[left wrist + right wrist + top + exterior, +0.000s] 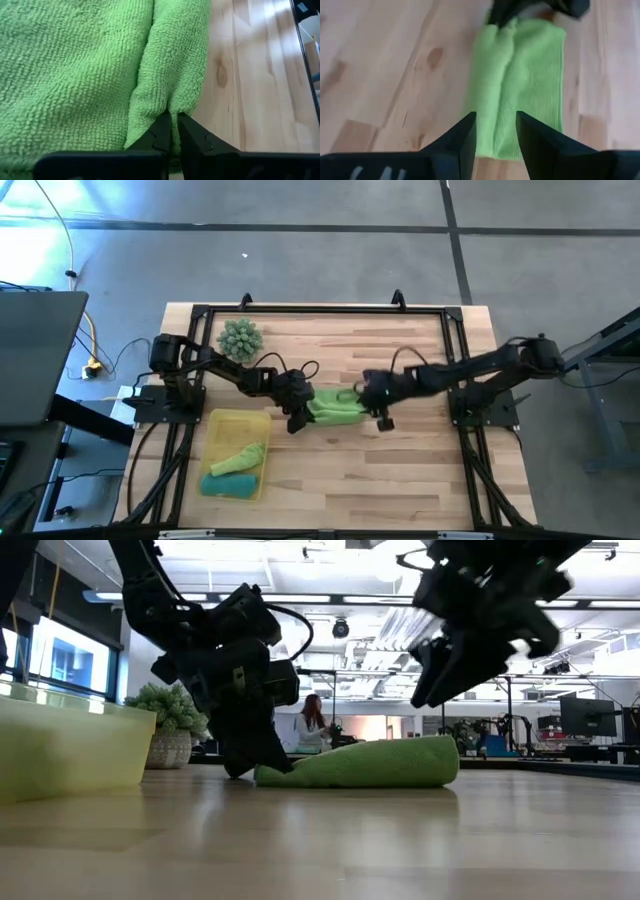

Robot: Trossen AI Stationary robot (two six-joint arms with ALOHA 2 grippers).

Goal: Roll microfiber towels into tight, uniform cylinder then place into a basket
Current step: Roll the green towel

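Note:
A lime green towel [337,406] lies loosely rolled on the table's middle; it also shows in the low view [370,765]. My left gripper [298,418] is down at the towel's left end and shut on it. My right gripper [496,135] is open and empty, raised above the towel's right end [440,765], touching nothing. The yellow basket [214,423] stands near the table's near left. A second lime green towel [240,457] and the teal towel [228,484] lie in it. My left gripper pinches a narrow fold of the towel's left end [172,107] between its two fingers. It comes down slanting from the table's left side. The towel lies along the table beyond the fingers, its rolled layers slack.
A spiky pale-green ball in a pot [240,337] stands at the far left, behind my left arm. A black frame [320,310] runs around the table's far and side edges. Bare wood lies near and right of the towel. A person shows far off in the room [312,720].

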